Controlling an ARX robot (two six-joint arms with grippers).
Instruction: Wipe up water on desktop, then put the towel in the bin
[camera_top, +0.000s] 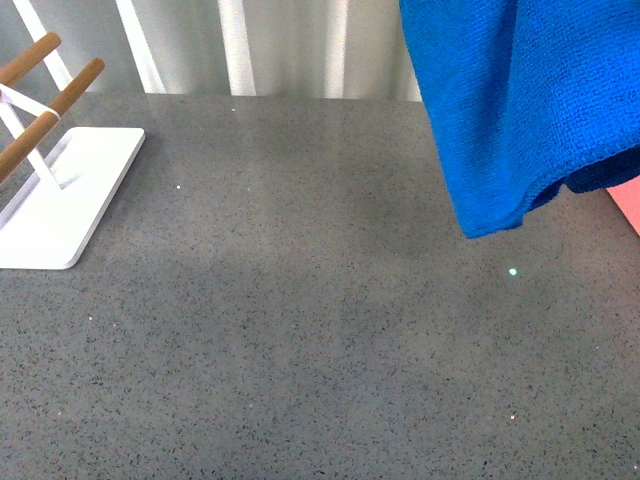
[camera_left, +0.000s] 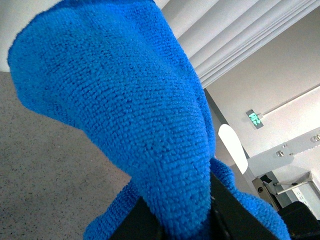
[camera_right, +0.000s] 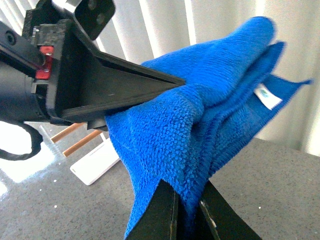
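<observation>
Fabric is pinched by both grippers. In the front view the towel (camera_top: 520, 100) is seen hanging at 1 to 2 o'clock, raised above the desktop (camera_top: 300, 330), with its lowest corner drooped toward the centre. Neither gripper is shown in that view. The bin (camera_top: 628, 205) is glimpsed as a pink sliver at 3 o'clock, just under the towel's lower edge. A white rack (camera_top: 70, 200) with wooden bars (camera_top: 60, 95) is set on the desktop at 10 o'clock, well apart from the towel. Pale vertical slats (camera_top: 235, 45) are seen beyond the far edge at 12 o'clock.

In the left wrist view the left gripper (camera_left: 185, 222) is clenched on the towel. The thick cloth is squeezed between the two dark fingers (camera_left: 240, 220) and bulges out beyond them, so that most of the picture is filled by it.

In the right wrist view the right gripper (camera_right: 189, 210) is likewise closed on a fold of the towel, which is wedged between its fingers (camera_right: 160, 212). The left gripper is also shown there, with its black wedge-shaped finger laid against the cloth further along, apart from the right gripper. The towel is bunched between the two holds, and its white label (camera_right: 267, 96) is turned outward on the hem. The cloth is held clear of the desktop.
</observation>
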